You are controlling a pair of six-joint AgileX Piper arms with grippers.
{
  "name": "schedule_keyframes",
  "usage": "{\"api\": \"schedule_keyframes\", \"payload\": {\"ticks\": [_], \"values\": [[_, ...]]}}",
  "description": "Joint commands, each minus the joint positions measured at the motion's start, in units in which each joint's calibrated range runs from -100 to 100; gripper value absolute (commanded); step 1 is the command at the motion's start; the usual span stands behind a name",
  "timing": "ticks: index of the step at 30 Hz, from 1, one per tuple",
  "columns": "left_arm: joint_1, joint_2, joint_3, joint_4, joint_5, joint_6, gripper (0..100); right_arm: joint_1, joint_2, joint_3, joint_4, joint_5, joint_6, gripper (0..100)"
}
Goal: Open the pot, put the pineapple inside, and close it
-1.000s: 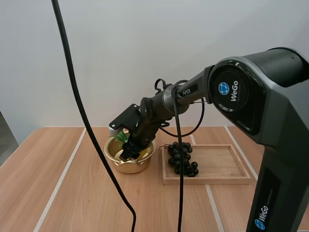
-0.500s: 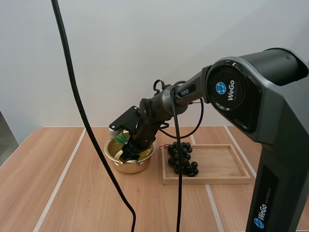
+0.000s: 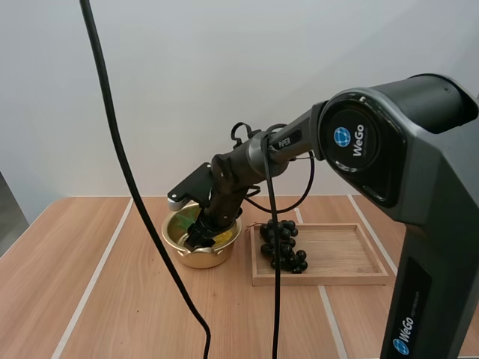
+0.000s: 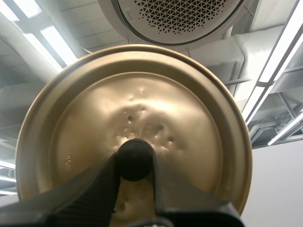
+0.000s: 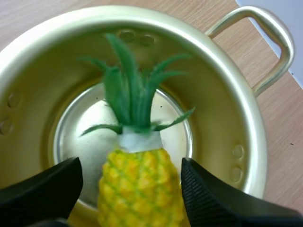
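The gold pot (image 3: 182,253) stands uncovered on the table, left of the tray. My right gripper (image 3: 196,238) reaches down into it. In the right wrist view the yellow pineapple (image 5: 139,184) with green leaves lies inside the pot (image 5: 227,94), between the spread fingers of my right gripper (image 5: 131,165). That gripper is open, with a gap beside the fruit on at least one side. My left gripper (image 4: 135,165) is shut on the black knob (image 4: 135,158) of the gold lid (image 4: 189,109) and holds the lid up in the air.
A wooden tray (image 3: 344,254) lies right of the pot, with a bunch of dark grapes (image 3: 283,243) at its left end, close to my right arm. Bare wooden table spreads in front and to the left.
My right arm has stayed nearly still over the pot. The pot and tray have not moved.
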Motion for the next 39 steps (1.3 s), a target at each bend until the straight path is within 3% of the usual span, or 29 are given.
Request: {"api": "schedule_keyframes", "payload": {"ticks": [1, 10, 19, 29, 34, 39], "values": [[-0.1, -0.27, -0.41, -0.05, -0.45, 0.14, 0, -0.31, 0.06, 0.44, -4.8, -2.08, -0.31, 100], [-0.1, -0.27, -0.41, -0.05, 0.18, 0.12, 0, -0.31, -6.55, 0.44, -4.8, -3.4, 0.07, 100], [-0.1, -0.27, -0.41, -0.28, 0.14, 0.12, 0, -1.16, -20.06, 0.44, -5.18, -5.25, 1.93, 100], [-0.1, -0.27, -0.41, -0.51, 0.14, -0.1, 0, -9.11, -34.34, 0.44, -5.18, -8.85, 9.83, 100], [-0.1, -0.27, -0.41, -0.96, 0.14, -0.2, 0, -15.97, -43.62, 0.44, -5.18, -13.94, 13.59, 100], [-0.1, -0.27, -0.41, -0.96, 1.87, -0.2, 0, -20.07, -51.66, 0.44, -4.2, -19.41, 17.54, 100]]}}
